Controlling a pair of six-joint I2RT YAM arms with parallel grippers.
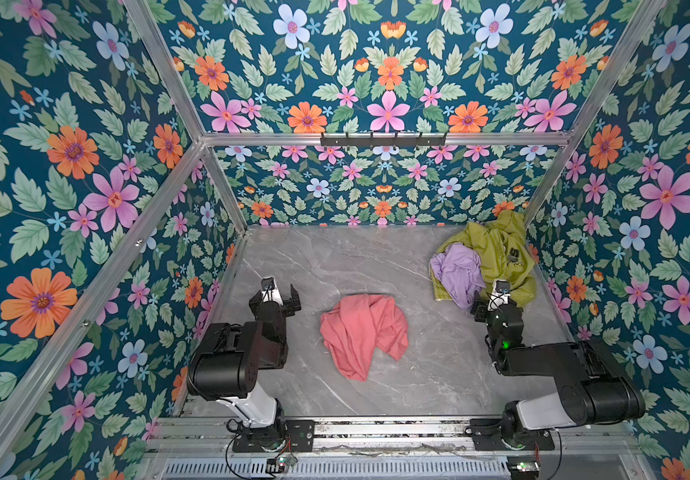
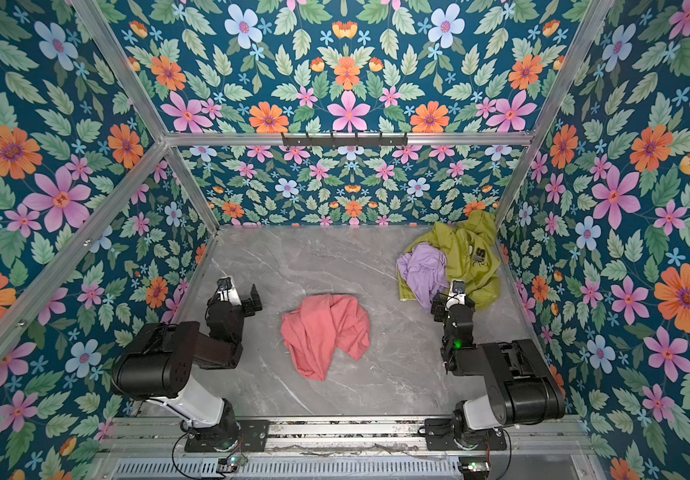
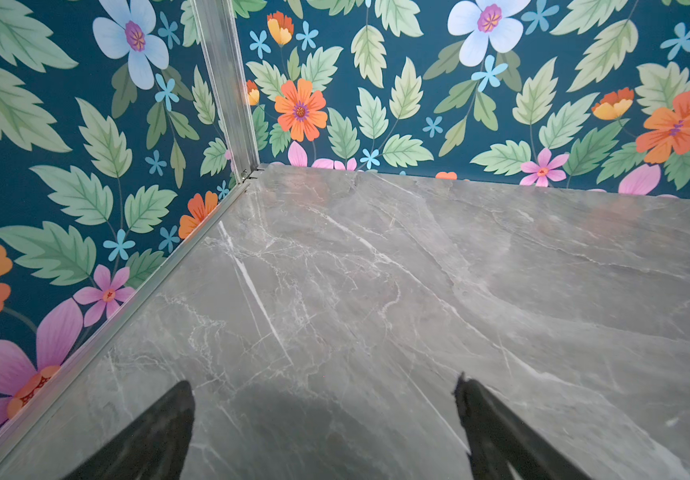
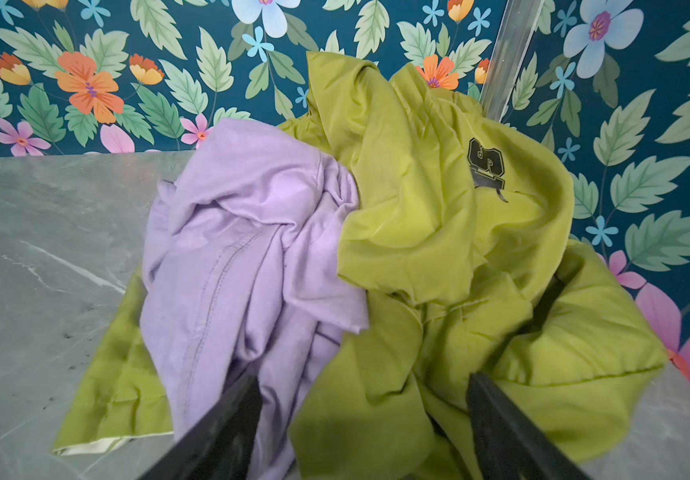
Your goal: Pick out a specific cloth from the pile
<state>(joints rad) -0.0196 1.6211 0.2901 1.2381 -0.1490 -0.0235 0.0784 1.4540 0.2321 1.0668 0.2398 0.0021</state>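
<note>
The salmon-pink cloth (image 1: 360, 332) (image 2: 322, 332) lies crumpled by itself on the middle of the marble table, apart from the pile. The pile (image 1: 497, 253) (image 2: 466, 249) sits in the far right corner: an olive-green garment (image 4: 418, 199) with a dark print and a lilac-purple cloth (image 4: 243, 232) on it. My left gripper (image 1: 277, 298) (image 3: 324, 384) hovers open over bare marble, left of the pink cloth, with nothing between its fingers. My right gripper (image 1: 495, 300) (image 4: 364, 380) stands open at the pile's near edge, its fingers either side of lilac and green folds.
Floral walls with aluminium posts close in the table (image 1: 335, 257) on the left, the back and the right. The pile leans against the right corner post (image 4: 505, 62). A black hook rail (image 1: 383, 139) hangs high on the back wall. Both arm bases stand on the front rail.
</note>
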